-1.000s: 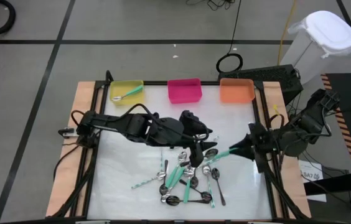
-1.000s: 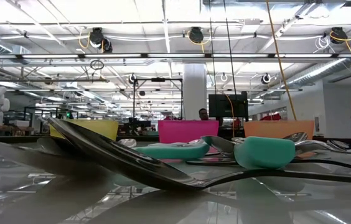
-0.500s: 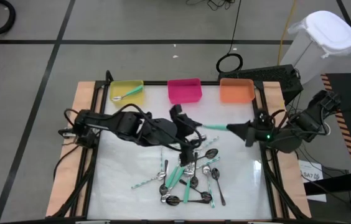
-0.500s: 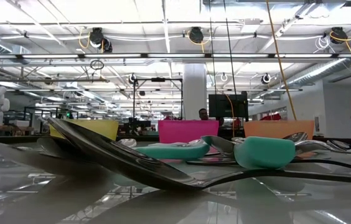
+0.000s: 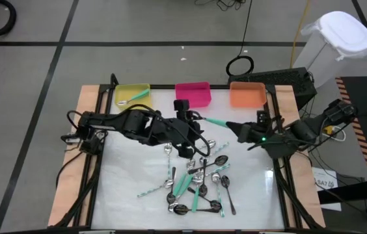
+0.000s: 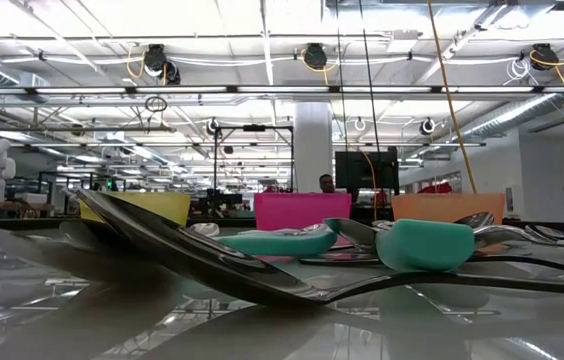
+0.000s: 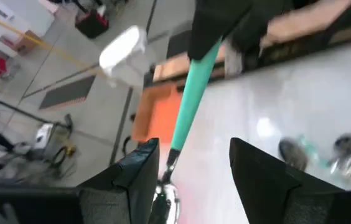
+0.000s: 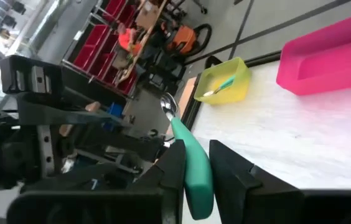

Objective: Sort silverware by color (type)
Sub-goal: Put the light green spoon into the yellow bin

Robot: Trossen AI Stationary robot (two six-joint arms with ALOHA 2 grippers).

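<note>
Above the counter's middle, toward the far edge, the right gripper point(image 5: 230, 125) is clamped on a teal spoon point(image 5: 215, 122) by its handle end, bowl pointing at the left gripper point(image 5: 185, 112) — which waits open around the bowl, likely for a hand-over toward the yellow bin point(image 5: 133, 95) at the far-left corner, where one teal spoon already lies. The other spoons point(image 5: 196, 182) lie heaped near the front edge — unsorted.

Glossy white table point(image 5: 131, 169) is mirroring the ceiling lights. Spoon bowls point(image 6: 192, 255) are showing polished, reflective metal; teal handles point(image 6: 427, 245) are looking like smooth matt plastic. Yellow point(image 5: 133, 95), pink point(image 5: 192, 95) and orange point(image 5: 247, 95) bins are appearing as smooth plastic. Table edging point(image 5: 86, 107) is showing bare pale wood.
</note>
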